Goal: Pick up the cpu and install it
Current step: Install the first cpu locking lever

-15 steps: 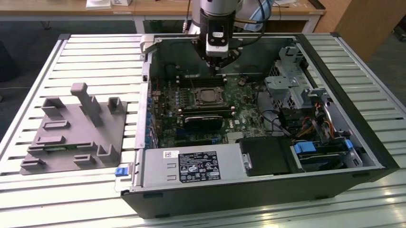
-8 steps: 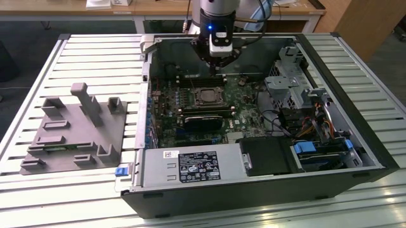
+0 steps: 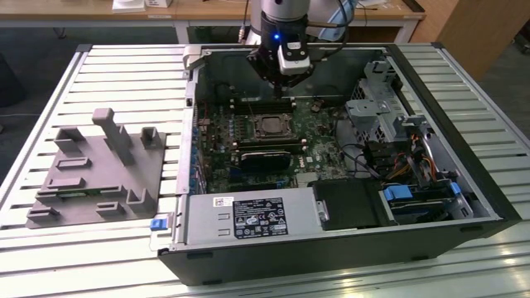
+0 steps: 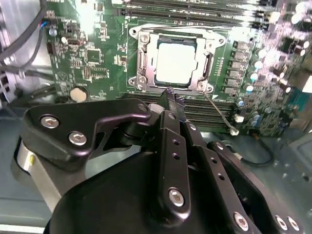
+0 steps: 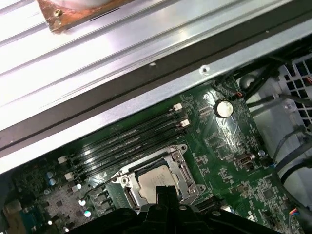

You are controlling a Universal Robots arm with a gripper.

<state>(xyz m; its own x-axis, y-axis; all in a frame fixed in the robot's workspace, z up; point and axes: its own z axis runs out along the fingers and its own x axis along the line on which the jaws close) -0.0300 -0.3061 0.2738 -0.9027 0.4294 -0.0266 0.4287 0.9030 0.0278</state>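
Second wrist view, cpu [image 4: 176, 62] seated, near edge hidden

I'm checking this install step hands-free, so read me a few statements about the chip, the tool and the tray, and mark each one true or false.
1. The cpu lies in the socket on the motherboard. True.
2. The tool holds the cpu in the air. False: its tips are shut with nothing between them, and the cpu sits in the socket.
3. The grey tray is inside the computer case. False: it rests on the slatted table, outside, on the exterior view's left.
4. The tool is above the open case. True.
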